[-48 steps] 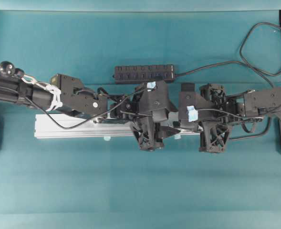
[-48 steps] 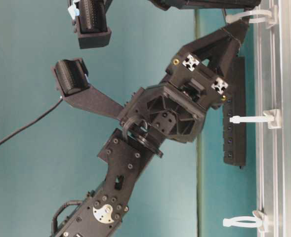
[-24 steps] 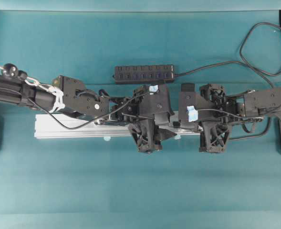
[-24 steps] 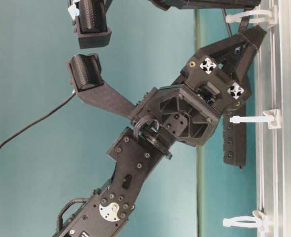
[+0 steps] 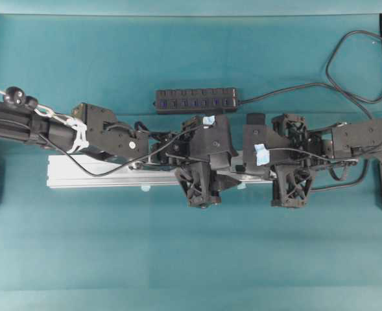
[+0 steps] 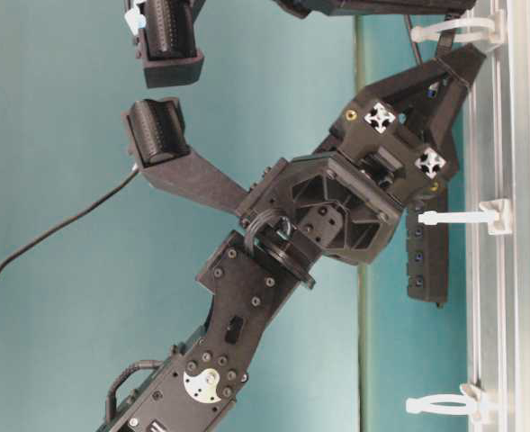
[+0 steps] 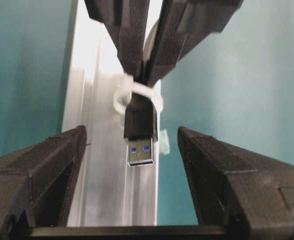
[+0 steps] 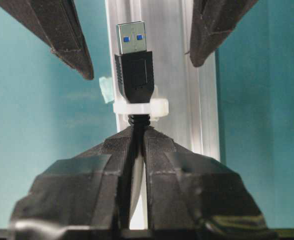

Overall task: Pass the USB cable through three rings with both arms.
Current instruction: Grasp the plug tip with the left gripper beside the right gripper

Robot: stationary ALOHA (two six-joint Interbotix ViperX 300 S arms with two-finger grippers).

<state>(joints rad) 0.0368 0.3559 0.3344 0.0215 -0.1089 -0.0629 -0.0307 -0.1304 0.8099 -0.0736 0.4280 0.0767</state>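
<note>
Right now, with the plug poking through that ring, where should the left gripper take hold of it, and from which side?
Probably the black plug body, just behind its silver tip. It sticks out past the ring toward the open left gripper, whose fingers already stand on either side. Come straight on along the rail and close across the flat sides. The right gripper holds the cable behind the ring.

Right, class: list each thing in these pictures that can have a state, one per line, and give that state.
USB cable: plug poked through a ring, cord pinched behind it.
Ring: upright on the rail, plug through it.
Right gripper: shut on the cord.
Left gripper: open, one finger either side of the plug, not touching.
USB hub: lying flat, corded.
</note>
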